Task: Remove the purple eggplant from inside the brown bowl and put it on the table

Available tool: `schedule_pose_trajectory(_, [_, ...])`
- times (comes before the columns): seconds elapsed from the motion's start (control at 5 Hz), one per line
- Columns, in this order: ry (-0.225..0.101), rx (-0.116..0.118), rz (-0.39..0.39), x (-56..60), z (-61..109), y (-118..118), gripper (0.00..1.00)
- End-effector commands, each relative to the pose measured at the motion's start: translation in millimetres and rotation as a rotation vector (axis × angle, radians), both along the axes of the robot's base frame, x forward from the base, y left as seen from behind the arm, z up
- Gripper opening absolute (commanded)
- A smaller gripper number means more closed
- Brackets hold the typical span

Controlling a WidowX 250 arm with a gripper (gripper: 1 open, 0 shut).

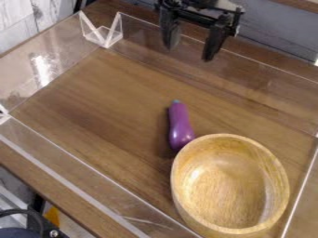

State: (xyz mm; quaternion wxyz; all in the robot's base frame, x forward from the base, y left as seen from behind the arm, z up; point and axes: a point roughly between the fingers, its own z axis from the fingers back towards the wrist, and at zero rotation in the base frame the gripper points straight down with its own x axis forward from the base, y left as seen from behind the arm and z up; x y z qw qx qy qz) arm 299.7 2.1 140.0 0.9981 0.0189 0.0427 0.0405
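The purple eggplant [180,126] lies on the table [99,102], stem end pointing away, its thick end close to the rim of the brown bowl [231,187]. The bowl stands at the front right and holds nothing. My gripper [192,45] hangs well above the table at the back, fingers pointing down and spread wide, with nothing between them. It is far behind the eggplant and apart from it.
Low clear acrylic walls [74,191] edge the tabletop on all sides. A clear angular acrylic piece [102,30] stands at the back left corner. Bare wood lies left of the eggplant.
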Motion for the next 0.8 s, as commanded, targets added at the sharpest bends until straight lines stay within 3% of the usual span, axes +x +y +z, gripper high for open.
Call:
schedule_pose_trajectory(0.0, [-0.026, 0.005, 0.014, -0.4, 4.6, 11.4, 1.00])
schedule_pose_trajectory(0.2, [-0.017, 0.006, 0.024, -8.6, -3.3, 23.0, 1.00])
schedule_pose_trajectory(0.6, [-0.003, -0.015, 0.102, -7.7, -6.7, 19.9, 1.00])
